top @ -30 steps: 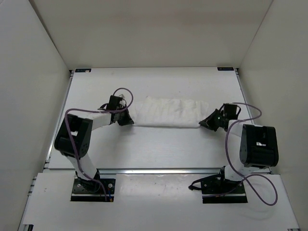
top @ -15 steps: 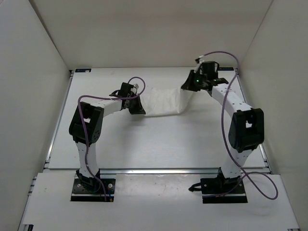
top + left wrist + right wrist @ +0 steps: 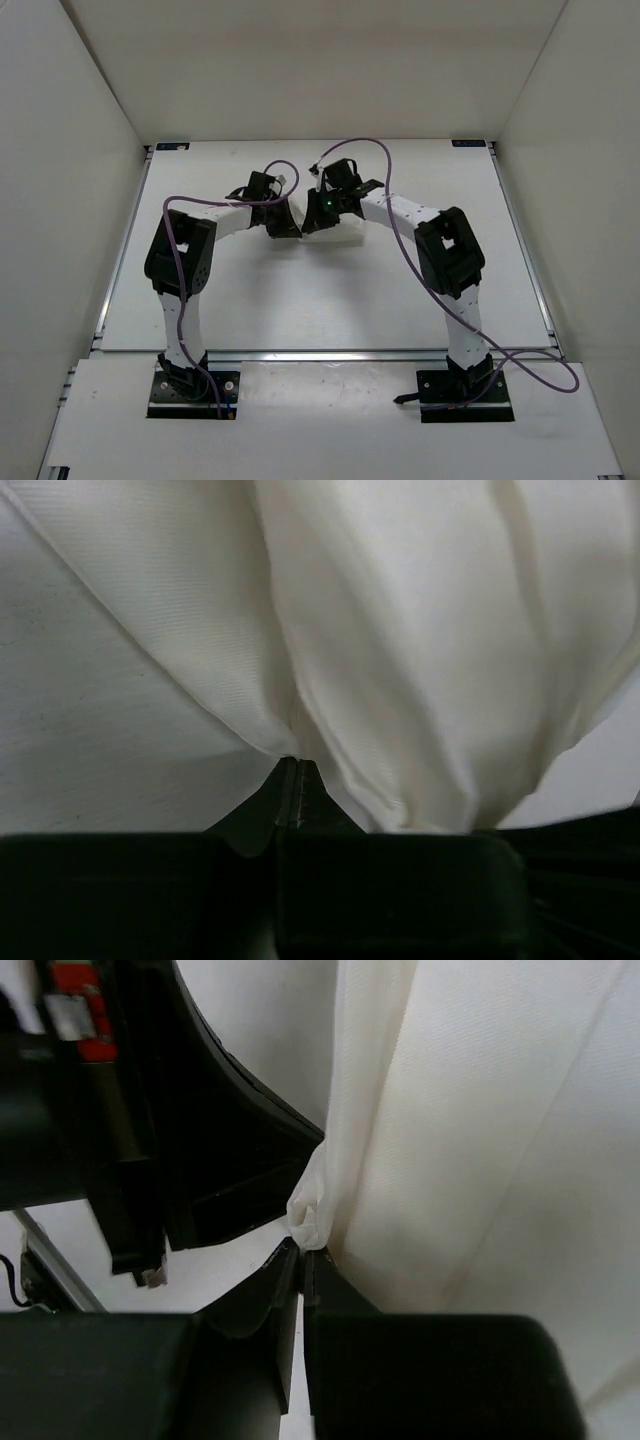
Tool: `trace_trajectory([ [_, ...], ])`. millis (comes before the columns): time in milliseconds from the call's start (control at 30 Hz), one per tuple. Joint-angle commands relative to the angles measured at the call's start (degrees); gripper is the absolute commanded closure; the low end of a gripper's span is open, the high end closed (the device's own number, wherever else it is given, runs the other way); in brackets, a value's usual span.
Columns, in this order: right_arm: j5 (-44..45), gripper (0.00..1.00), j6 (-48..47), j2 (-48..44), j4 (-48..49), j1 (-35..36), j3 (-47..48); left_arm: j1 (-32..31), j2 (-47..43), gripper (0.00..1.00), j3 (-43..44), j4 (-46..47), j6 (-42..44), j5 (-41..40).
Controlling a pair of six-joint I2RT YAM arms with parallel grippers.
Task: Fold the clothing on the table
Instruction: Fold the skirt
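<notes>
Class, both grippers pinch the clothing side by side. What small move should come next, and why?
Probably the right gripper should lower and open, laying its end down. It is shut on the clothing right beside the left gripper, also shut on it.

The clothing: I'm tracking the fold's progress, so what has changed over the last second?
The right gripper, jaws shut on the clothing at its right end, lifted that end and carried it leftward across the table to meet the left gripper, doubling the long strip into a short bundle. The left gripper shifted slightly right and farther away, then held. Both jaws stayed shut on fabric.
</notes>
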Motion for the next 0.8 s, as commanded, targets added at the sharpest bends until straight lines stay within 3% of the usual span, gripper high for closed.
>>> trace_trajectory([
  [0,-4.09,0.97,2.13,3.55,1.69,0.34,4.12,0.98,-1.44,1.0,-0.89,1.23,-0.21,2.12],
  [33,-4.71,0.88,1.61,4.26,-0.49,0.08,6.13,0.81,-1.88,0.84,-1.68,1.84,-0.99,2.64],
  [67,-4.8,0.76,0.91,4.79,-0.6,-0.19,7.11,0.81,-2.5,0.59,-2.91,2.1,-1.17,2.39],
  [133,-6.38,0.64,-0.23,2.61,1.05,-0.01,6.34,1.51,-4.86,0.47,-5.27,2.37,-2.57,2.12],
  [333,-6.91,0.56,2.65,-10.72,12.82,-1.59,-7.44,5.46,-12.78,0.27,-16.88,7.11,-6.71,6.68],
  [533,-0.24,0.55,1.7,-30.75,12.59,-6.94,-22.47,6.17,-23.13,0.14,-24.8,3.08,-2.84,8.18],
  [567,1.51,0.55,1.52,-35.15,11.71,-8.52,-25.72,6.34,-24.46,0.01,-26.46,2.38,-1.8,8.62],
  [767,5.66,0.46,-3.22,-54.76,1.18,-20.2,-36.99,6.43,-38.87,0.01,-31.56,-1.32,0.58,5.73],
])
